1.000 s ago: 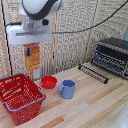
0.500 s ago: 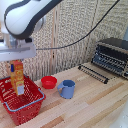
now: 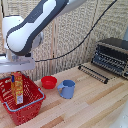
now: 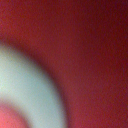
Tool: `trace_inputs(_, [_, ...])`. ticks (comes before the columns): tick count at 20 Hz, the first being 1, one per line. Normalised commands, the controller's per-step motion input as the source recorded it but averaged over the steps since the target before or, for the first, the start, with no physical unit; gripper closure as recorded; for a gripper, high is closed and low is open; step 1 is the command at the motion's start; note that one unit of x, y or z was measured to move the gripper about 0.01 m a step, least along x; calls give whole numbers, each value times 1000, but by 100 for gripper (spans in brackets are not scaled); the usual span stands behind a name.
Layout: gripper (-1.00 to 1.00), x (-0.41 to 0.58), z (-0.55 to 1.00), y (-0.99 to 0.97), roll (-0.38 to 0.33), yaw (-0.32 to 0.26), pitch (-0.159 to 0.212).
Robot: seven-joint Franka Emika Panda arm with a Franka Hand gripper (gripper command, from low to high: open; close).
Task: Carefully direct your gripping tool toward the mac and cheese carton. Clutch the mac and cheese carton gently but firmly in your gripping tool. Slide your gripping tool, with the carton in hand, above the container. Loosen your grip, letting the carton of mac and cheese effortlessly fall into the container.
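In the exterior view my white gripper [image 3: 16, 76] hangs at the left over the red basket [image 3: 31, 106]. The orange-yellow mac and cheese carton [image 3: 18, 90] stands upright right under the gripper head. Its top sits between the two dark fingers, and a blue tip [image 3: 12, 78] shows on its left side. The carton's lower half is down inside the basket's lattice walls. I cannot tell if it touches the basket floor. The wrist view is a red blur with a pale rounded shape [image 4: 25, 90]; nothing can be made out there.
A small red bowl [image 3: 49, 82] and a blue mug [image 3: 67, 89] stand on the wooden table just to the exterior view's right of the basket. A dark toaster oven [image 3: 112, 56] and a black rack [image 3: 93, 73] are at the far right. A black cable hangs behind.
The arm swung to the exterior view's left with the carton, from near the basket's back edge to over the basket. It then came down, lowering the carton into the basket.
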Motion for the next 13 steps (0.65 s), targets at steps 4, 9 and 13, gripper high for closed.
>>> trace_inputs(4, [-100,26,281,-1,-2,0,0])
trace_inputs(9, [-100,10,673,-92,-15,-30,4])
trace_inputs(13, [-100,0,776,-311,-6,-17,9])
